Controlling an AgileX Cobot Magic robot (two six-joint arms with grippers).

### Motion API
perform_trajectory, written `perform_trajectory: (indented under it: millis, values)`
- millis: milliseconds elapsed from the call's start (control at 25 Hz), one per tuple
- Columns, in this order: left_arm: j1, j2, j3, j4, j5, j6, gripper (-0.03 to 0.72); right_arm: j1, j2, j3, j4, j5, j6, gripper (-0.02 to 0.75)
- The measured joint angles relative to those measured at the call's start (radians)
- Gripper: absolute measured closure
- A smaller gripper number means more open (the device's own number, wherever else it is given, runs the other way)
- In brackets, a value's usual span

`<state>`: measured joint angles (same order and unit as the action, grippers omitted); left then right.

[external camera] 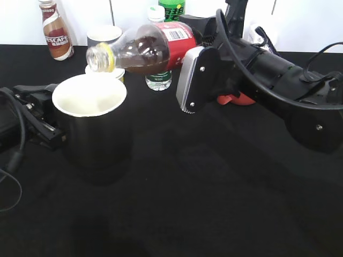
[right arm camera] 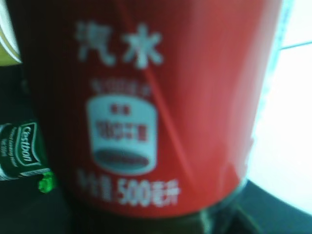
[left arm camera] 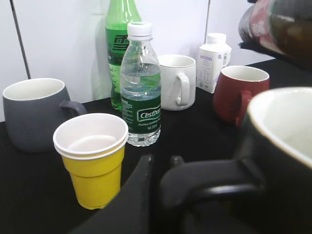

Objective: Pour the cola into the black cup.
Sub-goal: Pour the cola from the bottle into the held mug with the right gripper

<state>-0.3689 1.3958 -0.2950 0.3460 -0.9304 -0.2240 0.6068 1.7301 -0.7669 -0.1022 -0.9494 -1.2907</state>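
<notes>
The clear plastic cola bottle with the red label (external camera: 155,48), part full of dark brown liquid, lies tipped nearly level in the right gripper (external camera: 193,80), whose jaws are closed on its labelled body; its uncapped mouth hangs above the rim of the black mug with white inside (external camera: 94,126), near the desk's left edge. The mug's inside shows white, with no liquid visible. The left gripper (left arm camera: 163,195) clasps the mug's handle. Only the left wrist view shows the yellow paper cup (left arm camera: 92,163) to be empty.
</notes>
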Motion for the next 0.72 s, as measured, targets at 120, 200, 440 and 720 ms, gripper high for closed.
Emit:
perform_trajectory:
  millis: [120,200,440,720]
  values:
    - [0.0,0.0,0.0,0.007,-0.005,0.003,0.632,0.0,0.0,0.0,0.034,-0.047,-0.076,0.371]
    - [0.0,0.0,0.0,0.024,-0.005,0.004,0.632,0.0,0.0,0.0,0.037,-0.05,-0.114,0.371]
    - [0.0,0.0,0.0,0.03,-0.023,0.012,0.632,0.0,0.0,-0.001,0.039,-0.103,-0.202,0.371]
    - [0.0,0.0,0.0,0.031,-0.023,0.013,0.632,0.0,0.0,-0.001,0.038,-0.131,-0.226,0.372]
